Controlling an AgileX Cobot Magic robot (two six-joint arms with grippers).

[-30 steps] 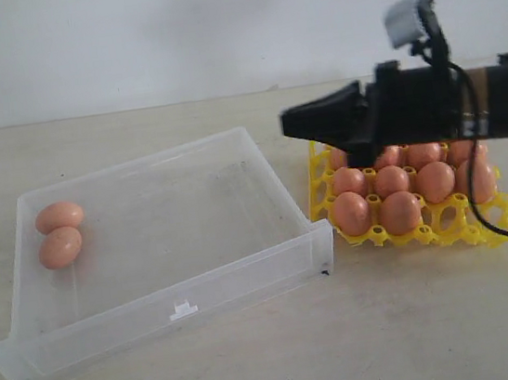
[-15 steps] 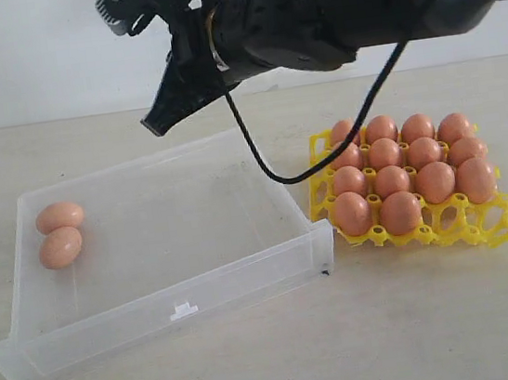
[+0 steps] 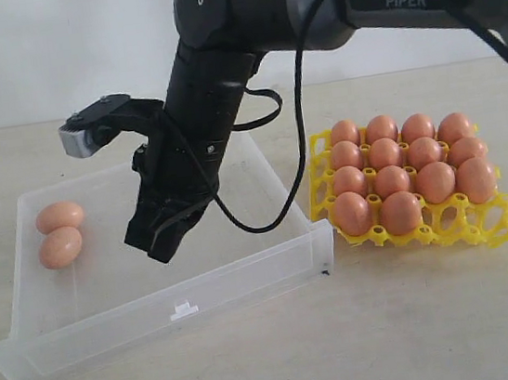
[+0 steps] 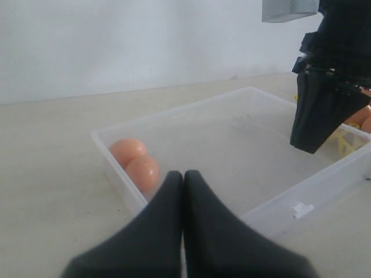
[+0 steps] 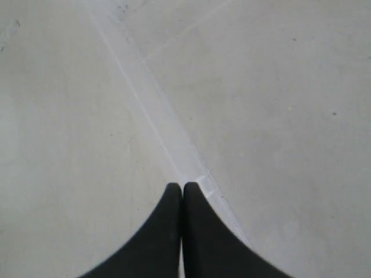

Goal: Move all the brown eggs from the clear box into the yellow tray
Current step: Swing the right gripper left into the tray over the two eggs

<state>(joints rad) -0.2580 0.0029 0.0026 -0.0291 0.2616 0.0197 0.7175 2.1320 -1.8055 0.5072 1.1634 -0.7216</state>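
Observation:
Two brown eggs (image 3: 59,217) (image 3: 60,247) lie touching at the left end of the clear box (image 3: 247,275). In the left wrist view the same eggs (image 4: 142,172) sit just inside the box's wall (image 4: 119,174). The yellow tray (image 3: 484,233) on the right holds several brown eggs (image 3: 391,179). My right gripper (image 3: 156,246) is shut and empty. It points down above the box, right of the two eggs and apart from them. It also shows in its own view as the right gripper (image 5: 183,186). My left gripper (image 4: 184,174) is shut and empty, outside the box near the eggs' corner.
The right arm (image 3: 217,54) slants across the box's far wall from the upper right, with a black cable (image 3: 267,216) looping over the box. A small white tab (image 3: 183,308) sticks out of the box's front wall. A pale wall stands behind the table.
The right arm swung left from above the yellow tray, rose over the box's far wall, then came lower above the box, shut throughout. The eggs did not move.

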